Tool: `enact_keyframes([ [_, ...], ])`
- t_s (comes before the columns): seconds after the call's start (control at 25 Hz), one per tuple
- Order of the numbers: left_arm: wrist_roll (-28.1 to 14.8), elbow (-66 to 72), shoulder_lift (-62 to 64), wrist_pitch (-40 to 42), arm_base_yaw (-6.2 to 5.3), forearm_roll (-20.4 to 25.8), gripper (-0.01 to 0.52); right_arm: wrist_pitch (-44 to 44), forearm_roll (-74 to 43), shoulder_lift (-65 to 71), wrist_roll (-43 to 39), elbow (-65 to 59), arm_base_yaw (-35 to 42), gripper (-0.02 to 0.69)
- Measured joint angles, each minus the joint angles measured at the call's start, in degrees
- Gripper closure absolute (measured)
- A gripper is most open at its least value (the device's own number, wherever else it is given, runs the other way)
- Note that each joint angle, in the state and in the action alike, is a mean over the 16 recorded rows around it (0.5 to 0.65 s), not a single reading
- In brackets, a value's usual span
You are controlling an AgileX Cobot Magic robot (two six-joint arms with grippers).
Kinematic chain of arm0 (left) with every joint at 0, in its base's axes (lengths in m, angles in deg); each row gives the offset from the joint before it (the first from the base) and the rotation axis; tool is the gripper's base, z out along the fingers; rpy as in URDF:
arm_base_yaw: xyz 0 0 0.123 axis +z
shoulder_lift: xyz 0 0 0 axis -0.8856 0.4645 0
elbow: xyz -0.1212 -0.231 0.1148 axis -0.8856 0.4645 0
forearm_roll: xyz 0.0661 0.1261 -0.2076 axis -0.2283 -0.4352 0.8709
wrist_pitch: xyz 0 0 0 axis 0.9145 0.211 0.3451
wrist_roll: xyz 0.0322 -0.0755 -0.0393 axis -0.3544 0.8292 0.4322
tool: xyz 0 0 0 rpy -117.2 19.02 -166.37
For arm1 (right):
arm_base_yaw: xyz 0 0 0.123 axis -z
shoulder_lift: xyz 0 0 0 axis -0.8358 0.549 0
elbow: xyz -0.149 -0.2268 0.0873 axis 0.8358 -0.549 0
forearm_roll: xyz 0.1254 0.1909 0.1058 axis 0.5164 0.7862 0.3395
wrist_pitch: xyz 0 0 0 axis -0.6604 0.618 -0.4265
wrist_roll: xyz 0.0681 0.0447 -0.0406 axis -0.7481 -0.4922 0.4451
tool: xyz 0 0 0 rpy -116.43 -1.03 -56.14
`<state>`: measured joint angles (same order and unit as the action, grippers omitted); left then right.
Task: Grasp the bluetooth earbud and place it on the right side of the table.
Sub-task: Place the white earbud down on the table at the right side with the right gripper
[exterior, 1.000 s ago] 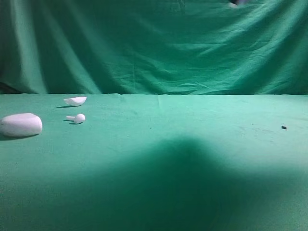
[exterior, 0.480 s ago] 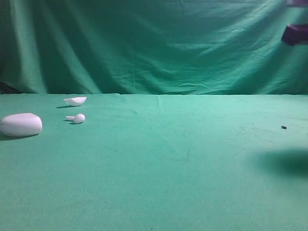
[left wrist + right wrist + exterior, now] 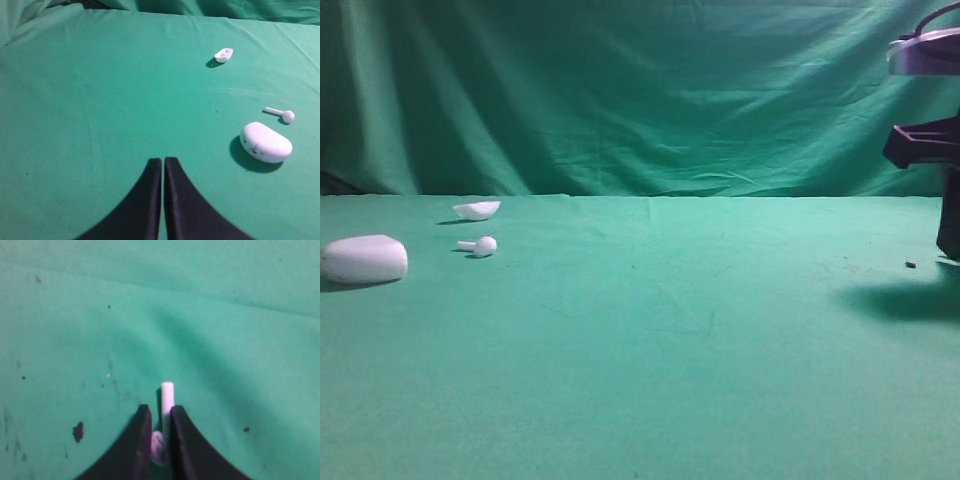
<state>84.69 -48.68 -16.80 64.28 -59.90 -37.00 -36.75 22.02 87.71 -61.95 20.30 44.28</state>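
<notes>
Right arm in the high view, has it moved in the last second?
Yes. The right arm has dropped in at the right edge, down toward the dark speck on the table; a second ago it was higher up.

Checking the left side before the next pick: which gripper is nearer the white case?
Left. The left gripper, shut, sits just short of the white case; the right gripper is across the table, holding an earbud.

A: Where's the clutter on that table (image 3: 650,330)?
B: All by its left edge: the big case (image 3: 363,259), a loose earbud (image 3: 480,245), the shell (image 3: 477,209) behind it. Middle's wide open.
A: Right edge?
B: Only the right gripper (image 3: 159,426) low over the cloth beside a dark speck (image 3: 910,265).
</notes>
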Motion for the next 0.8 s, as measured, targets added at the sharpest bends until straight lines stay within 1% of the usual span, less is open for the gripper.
enact_keyframes([
  [0.28,0.0,0.0,0.0,0.0,0.00,0.0,0.514,0.5,0.0,0.5,0.0,1.1,0.0,0.336],
  [0.4,0.0,0.0,0.0,0.0,0.00,0.0,0.514,2.9,0.0,-0.8,0.0,2.6,0.1,0.260],
  [0.52,0.0,0.0,0.0,0.0,0.00,0.0,0.514,6.7,0.2,-3.2,0.0,4.8,0.1,0.207],
  [0.56,0.0,0.0,0.0,0.0,0.00,0.0,0.514,8.3,0.4,-4.3,0.0,5.7,0.1,0.198],
  [0.64,0.0,0.0,0.0,0.0,0.00,0.0,0.514,11.9,0.9,-7.0,0.0,7.6,0.1,0.203],
  [0.72,0.0,0.0,0.0,0.0,0.00,0.0,0.514,15.8,1.6,-10.3,0.0,9.5,0.1,0.237],
  [0.8,0.0,0.0,0.0,0.0,0.00,0.0,0.514,19.7,2.6,-14.3,-0.1,11.3,0.1,0.286],
])
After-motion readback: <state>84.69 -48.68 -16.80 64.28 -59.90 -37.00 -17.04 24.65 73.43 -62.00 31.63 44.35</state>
